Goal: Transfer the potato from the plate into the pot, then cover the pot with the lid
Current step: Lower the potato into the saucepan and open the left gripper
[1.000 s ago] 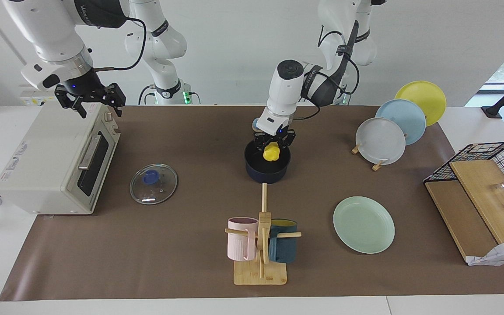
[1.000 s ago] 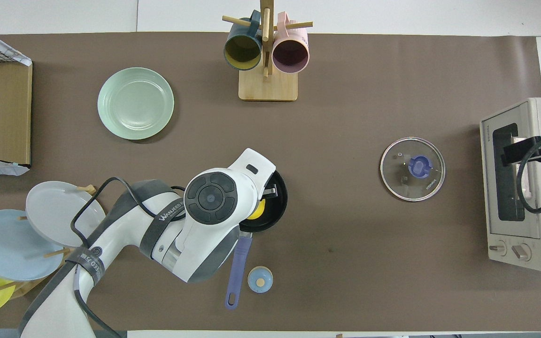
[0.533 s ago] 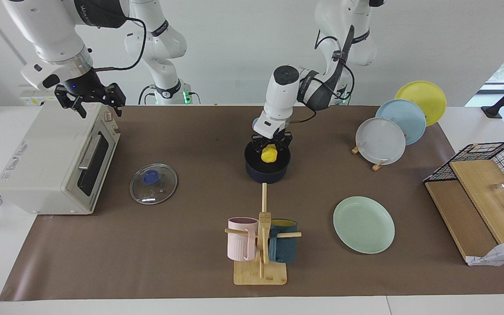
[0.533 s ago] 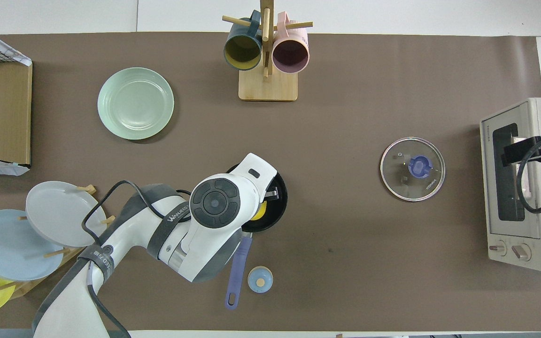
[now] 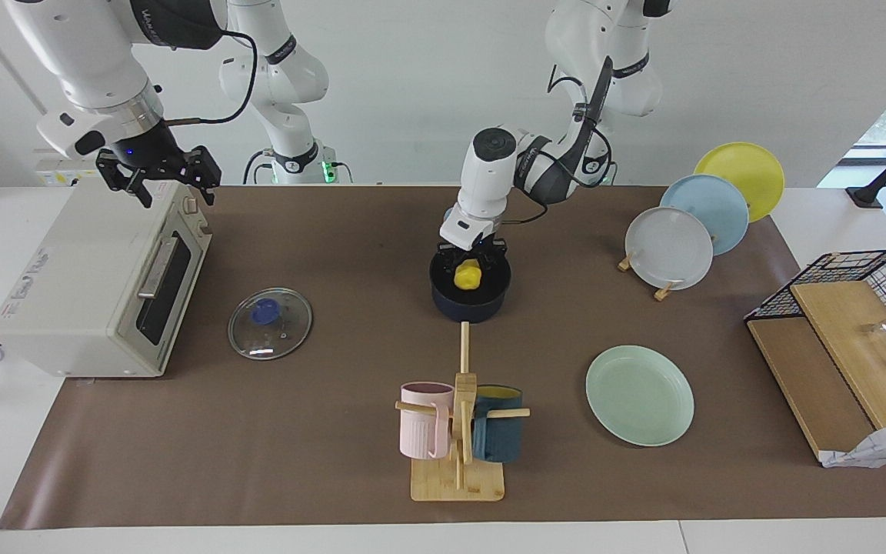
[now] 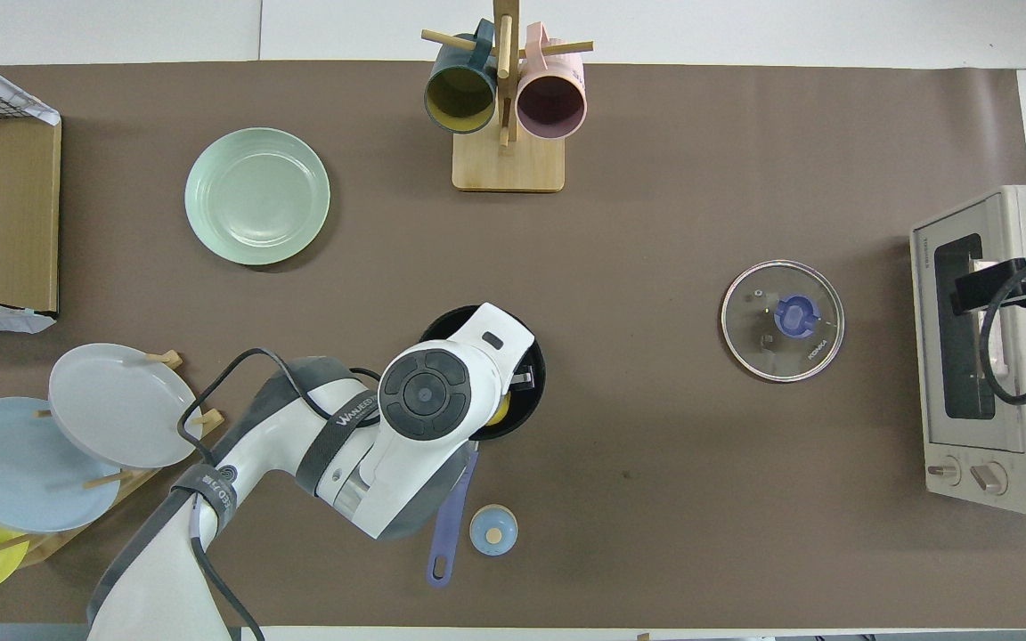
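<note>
The yellow potato [image 5: 467, 275] sits low inside the dark blue pot [image 5: 471, 302], mid-table, with my left gripper [image 5: 470, 265] shut on it. In the overhead view the left arm covers most of the pot [image 6: 533, 374]; a sliver of potato [image 6: 500, 411] shows. The glass lid [image 5: 269, 322] with its blue knob lies flat beside the toaster oven, toward the right arm's end. The mint-green plate [image 5: 639, 394] lies bare, farther from the robots than the pot. My right gripper [image 5: 158, 181] waits open over the toaster oven's top.
A toaster oven [image 5: 97, 281] stands at the right arm's end. A wooden mug rack [image 5: 458, 431] with two mugs stands farther out than the pot. Upright plates in a rack [image 5: 689, 223] and a wire basket [image 5: 835, 338] occupy the left arm's end. A small bell [image 6: 492, 530] sits beside the pot handle [image 6: 448, 525].
My left gripper has lowered the potato from above the pot's rim down into the pot. The right arm has not moved.
</note>
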You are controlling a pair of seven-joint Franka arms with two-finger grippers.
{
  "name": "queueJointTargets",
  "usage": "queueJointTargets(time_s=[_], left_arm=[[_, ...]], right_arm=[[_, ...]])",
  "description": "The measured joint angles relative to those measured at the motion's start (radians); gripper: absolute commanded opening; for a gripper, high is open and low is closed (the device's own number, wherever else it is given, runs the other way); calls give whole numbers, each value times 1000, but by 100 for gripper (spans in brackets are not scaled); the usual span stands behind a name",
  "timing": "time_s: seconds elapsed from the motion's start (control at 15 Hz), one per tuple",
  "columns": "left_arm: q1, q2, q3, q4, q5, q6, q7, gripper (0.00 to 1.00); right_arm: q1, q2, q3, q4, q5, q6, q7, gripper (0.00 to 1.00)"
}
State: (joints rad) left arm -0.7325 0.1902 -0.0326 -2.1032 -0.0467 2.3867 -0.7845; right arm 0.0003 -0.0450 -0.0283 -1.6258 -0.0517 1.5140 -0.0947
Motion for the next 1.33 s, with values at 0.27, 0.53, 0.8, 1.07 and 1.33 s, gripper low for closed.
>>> queueJointTargets(time_s=[0.27,0.53,0.8,1.07,1.33], left_arm=[[-8,16,1,-1,0,7,0,0],[-16,27,2,-1,4,14,0,32],[-18,27,3,-1,11,14,0,75],[-19,27,4,-1,13,14,1,79],[-19,26,8,1,14,14,1,82]], right_arm=[[0,0,0,0,0,0,0,100],[0,0,0,0,0,0,0,100],[0,0,0,0,0,0,0,100],[0,0,0,0,0,0,0,100],[0,0,0,0,0,0,0,100]])
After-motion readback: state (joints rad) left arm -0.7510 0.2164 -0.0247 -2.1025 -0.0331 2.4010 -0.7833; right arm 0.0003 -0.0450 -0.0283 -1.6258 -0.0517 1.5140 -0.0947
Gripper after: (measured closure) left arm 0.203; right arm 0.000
